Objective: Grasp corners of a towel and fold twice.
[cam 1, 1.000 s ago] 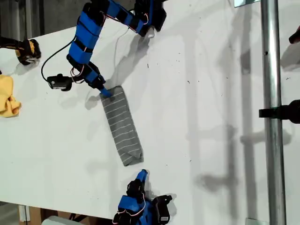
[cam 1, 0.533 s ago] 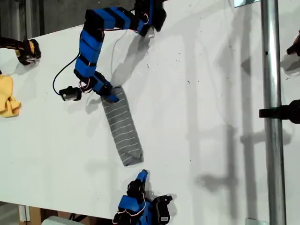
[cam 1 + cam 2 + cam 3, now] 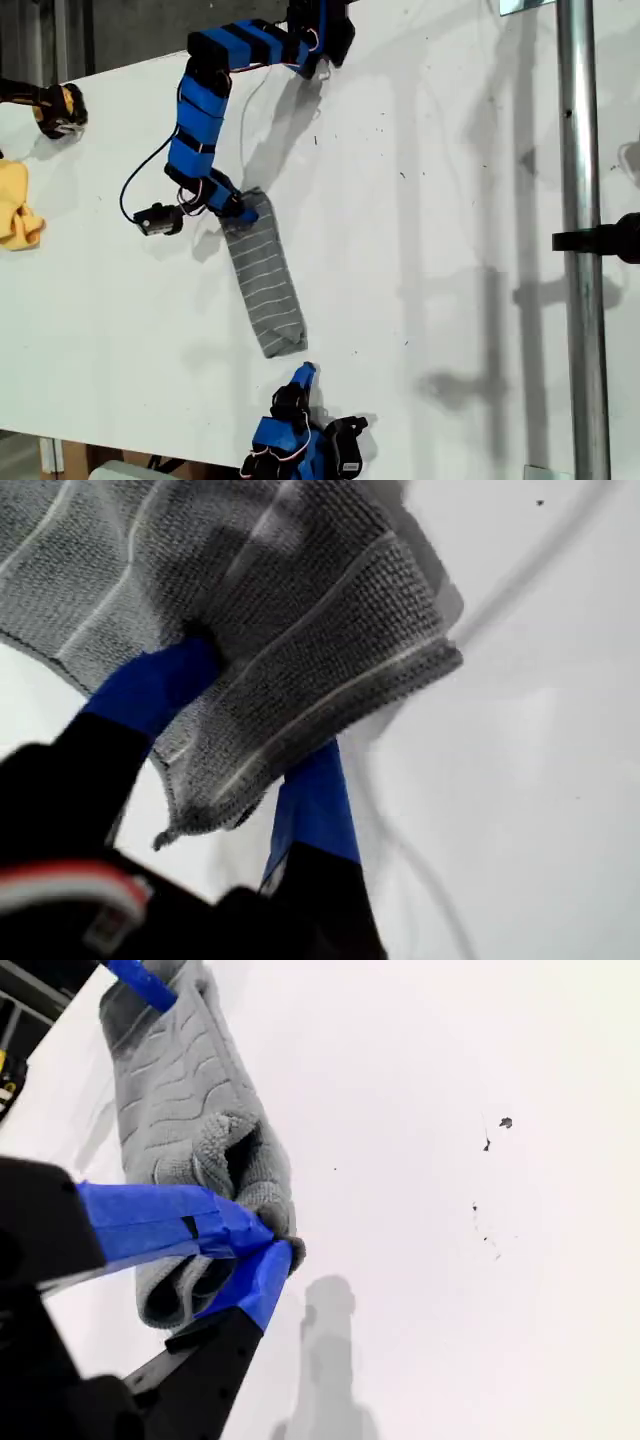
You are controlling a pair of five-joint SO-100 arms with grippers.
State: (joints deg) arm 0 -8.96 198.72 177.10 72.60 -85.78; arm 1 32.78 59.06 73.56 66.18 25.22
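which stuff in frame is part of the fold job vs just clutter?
Job:
- grey white-striped soft cloth towel, folded into a narrow strip
- my first gripper, jaws clamped on the towel's end
- my second gripper, near its other end

Lying about:
- crumpled yellow cloth
- vertical metal pole

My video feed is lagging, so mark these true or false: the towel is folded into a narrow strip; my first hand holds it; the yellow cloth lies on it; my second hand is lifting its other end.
1. The towel lies folded into a long narrow strip. True.
2. My first hand has towel fabric between its fingers. True.
3. The yellow cloth lies on the towel. False: it sits at the exterior view's left edge, apart.
4. My second hand is lifting the other end. False: that end lies on the table, the hand just beyond it.
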